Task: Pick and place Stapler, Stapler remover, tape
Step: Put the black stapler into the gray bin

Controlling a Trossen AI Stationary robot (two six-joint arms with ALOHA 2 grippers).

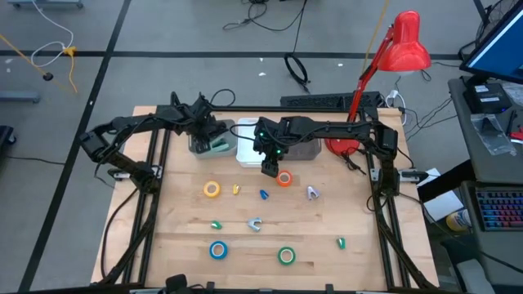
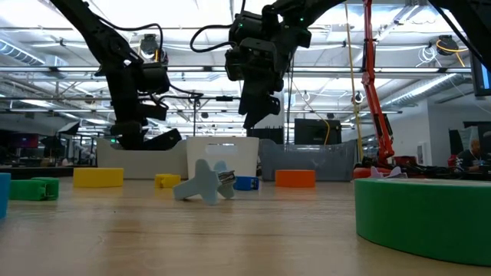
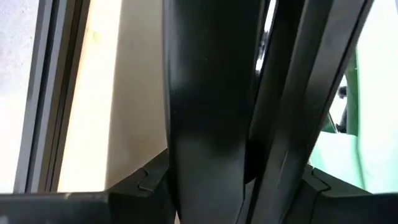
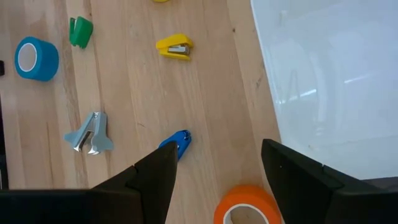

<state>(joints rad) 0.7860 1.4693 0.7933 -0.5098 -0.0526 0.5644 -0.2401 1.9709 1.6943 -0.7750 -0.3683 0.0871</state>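
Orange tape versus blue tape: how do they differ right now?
The orange tape lies near the bins at the table's far side, just beside the open right claw; the blue tape lies near the front edge, away from both claws. Colour differs. Both are small rings lying flat with pale centres.

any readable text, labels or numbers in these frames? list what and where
None readable.
Tape rolls, e.g. the orange and blue ones: no print visible.
Bins at the table's back, e.g. the white one: no labels visible.
Monitor at the right edge: too small to read.
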